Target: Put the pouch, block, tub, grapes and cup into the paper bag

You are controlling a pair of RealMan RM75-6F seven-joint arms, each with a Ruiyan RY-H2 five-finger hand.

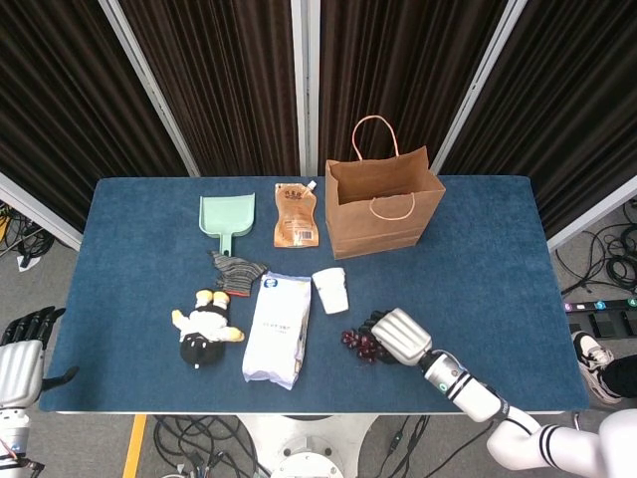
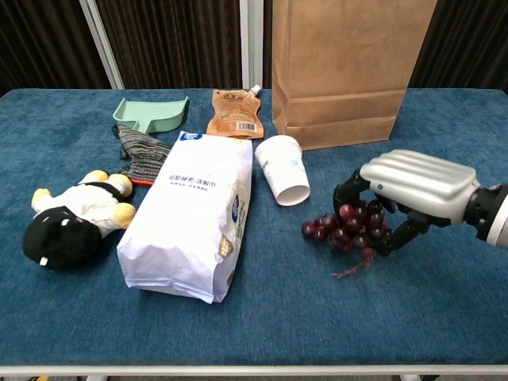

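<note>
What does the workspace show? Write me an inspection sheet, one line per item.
Surface: blue table.
Job's things: bag upright, open; pouch flat; cup on its side; grapes in right hand; block and tub: nothing seen.
Clutter: dustpan, glove, plush toy, white packet.
Hands: right hand curled around grapes; left hand off the table, holding nothing.
Cables: on floor.
Surroundings: dark curtains.

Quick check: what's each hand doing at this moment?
Left hand: off the table's edge, holding nothing, fingers apart; open.
Right hand: fingers curled around the grapes, gripping them.
</note>
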